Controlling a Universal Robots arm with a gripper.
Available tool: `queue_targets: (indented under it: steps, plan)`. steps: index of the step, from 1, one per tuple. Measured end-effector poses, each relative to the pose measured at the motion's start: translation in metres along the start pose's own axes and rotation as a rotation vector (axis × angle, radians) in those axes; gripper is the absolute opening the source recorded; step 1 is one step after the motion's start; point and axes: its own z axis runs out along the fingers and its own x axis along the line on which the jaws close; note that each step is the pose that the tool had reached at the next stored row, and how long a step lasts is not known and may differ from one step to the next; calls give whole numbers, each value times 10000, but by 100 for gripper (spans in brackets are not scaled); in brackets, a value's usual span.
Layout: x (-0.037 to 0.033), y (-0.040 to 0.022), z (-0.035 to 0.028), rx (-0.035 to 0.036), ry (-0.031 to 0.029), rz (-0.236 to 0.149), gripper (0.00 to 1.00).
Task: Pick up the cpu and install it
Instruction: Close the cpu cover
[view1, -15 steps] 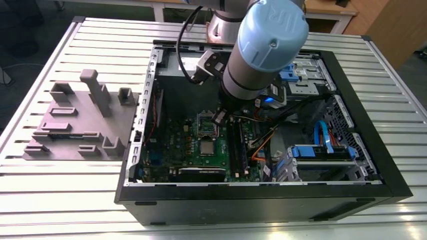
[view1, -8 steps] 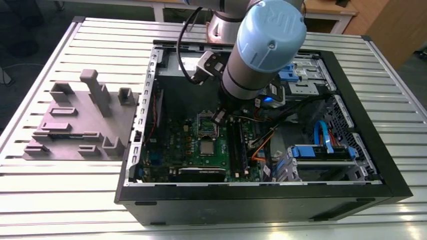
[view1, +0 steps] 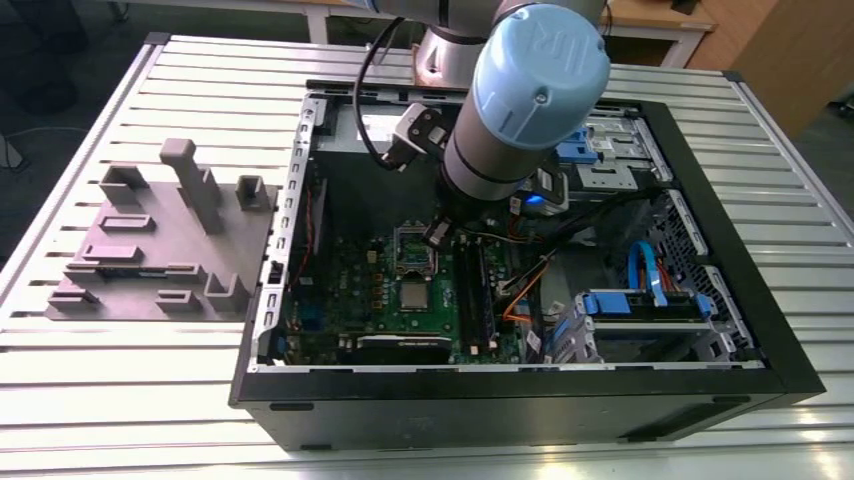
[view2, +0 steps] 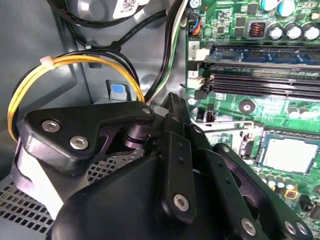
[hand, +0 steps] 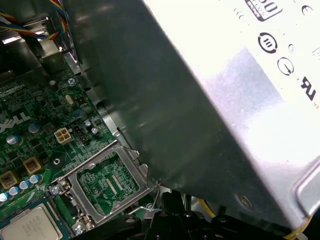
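Note:
The cpu (view1: 416, 293) is a small silver square lying flat on the green motherboard (view1: 354, 290) inside the open computer case (view1: 534, 400). It also appears in both wrist views (view2: 289, 152) (hand: 29, 228). Right beside it is the socket's metal frame, swung open. My gripper (view1: 438, 237) hangs over the board at the frame's edge, near the memory slots, a short way from the cpu. Its black body (view2: 165, 190) covers much of the second wrist view. Nothing shows in its grasp.
A large grey box with a white label (hand: 225, 100) stands close beside the socket. Long black memory slots (view2: 260, 70) and yellow cables (view2: 75, 62) lie near the gripper. Blue drive bays (view1: 641, 300) occupy the case's right in the exterior view. A grey fixture block (view1: 160, 250) sits left.

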Motion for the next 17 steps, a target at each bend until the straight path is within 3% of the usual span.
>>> queue_targets:
  steps: [4, 8, 17]
  plan:
    - [-6, 5, 8, 12, 28, 3, 11]
    - [-17, 14, 32, 155, 270, 23, 11]
    - [-14, 42, 22, 210, 373, 32, 11]
